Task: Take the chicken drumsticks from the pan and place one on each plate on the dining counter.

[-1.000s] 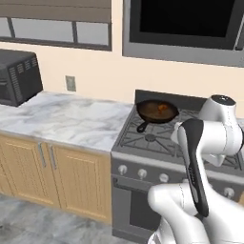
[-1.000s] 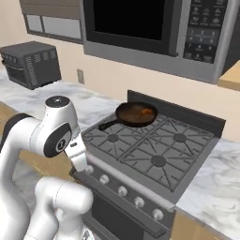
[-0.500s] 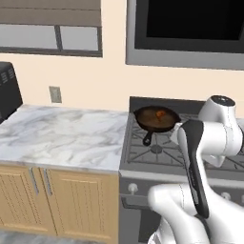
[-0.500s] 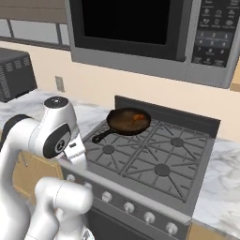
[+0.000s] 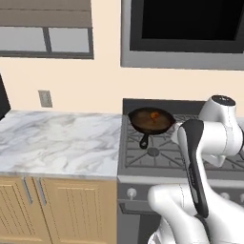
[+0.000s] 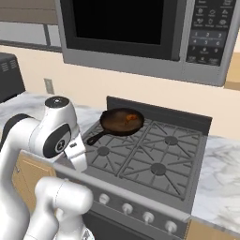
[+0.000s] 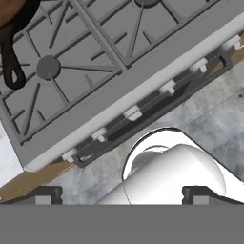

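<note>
The black pan (image 5: 151, 120) sits on the stove's back left burner, with its handle pointing toward the stove's front. An orange-brown chicken drumstick (image 5: 153, 115) lies inside it, and I cannot tell how many there are. From the right, the pan (image 6: 120, 122) and the drumstick (image 6: 132, 117) show again. My gripper (image 7: 123, 195) hangs open and empty over the stove's front edge, looking down, well short of the pan (image 7: 8, 16) at the hand view's top left. The plates are out of view.
A grey gas stove (image 5: 164, 157) has knobs (image 6: 125, 208) along its front. A microwave (image 6: 140, 33) hangs above it. A white marble counter (image 5: 57, 143) over oak cabinets lies to its left; I cannot tell whether it is the dining counter. My folded arm (image 5: 205, 143) stands before the stove.
The whole picture has shifted: the base has driven closer to the stove, and the dark appliance at the left has slid mostly out of view. The arm's pose and the open gripper are unchanged.
</note>
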